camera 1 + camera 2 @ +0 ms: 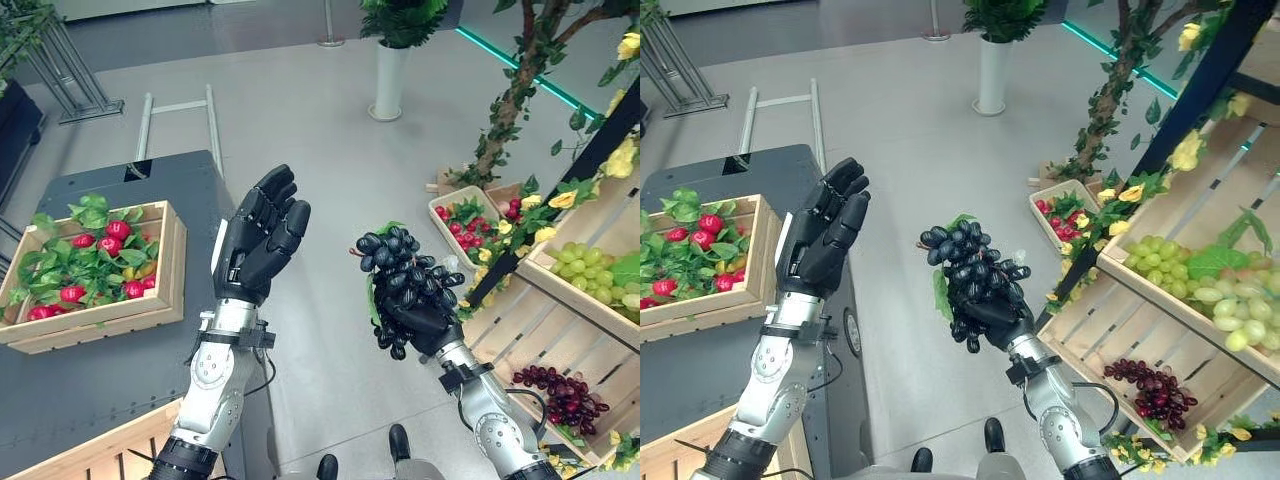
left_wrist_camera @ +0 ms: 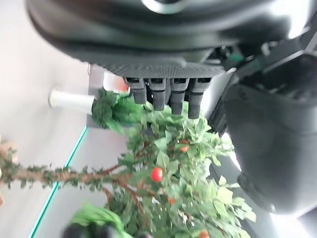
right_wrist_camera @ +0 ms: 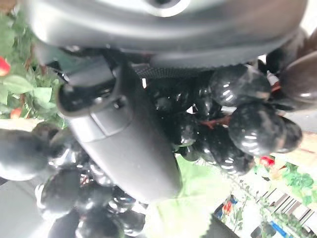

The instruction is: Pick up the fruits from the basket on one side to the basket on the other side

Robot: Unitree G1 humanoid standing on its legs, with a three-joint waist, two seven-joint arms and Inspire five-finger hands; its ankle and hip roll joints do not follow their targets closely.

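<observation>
Far left: wooden crate (image 1: 160,310) on the dark table (image 1: 90,390), lined with green leaves (image 1: 55,270) and holding red fruits (image 1: 118,230); judged to be the receiving basket, since it sits across from the shelf side

Centre-left: left hand (image 1: 255,240) raised above the table edge, palm turned toward the middle, fingers straight and relaxed, holding nothing. Looks posed to receive a handover, though that is a guess

Centre: right hand (image 1: 420,318) held up over the grey floor (image 1: 320,140), fingers and thumb curled round a bunch of black grapes (image 1: 400,262). Right wrist view confirms the thumb lying across the berries. The bunch stands above the fist with a green leaf beside it, well apart from the left hand and clear of every basket

Right: slatted wooden shelf (image 1: 545,320) with a bunch of dark red grapes (image 1: 565,392) low down and green grapes (image 1: 585,268) in the tray above; a small crate of red fruits (image 1: 470,215) on the floor behind. Likely the source side

Next move probably carries the grapes leftward to the crate
</observation>
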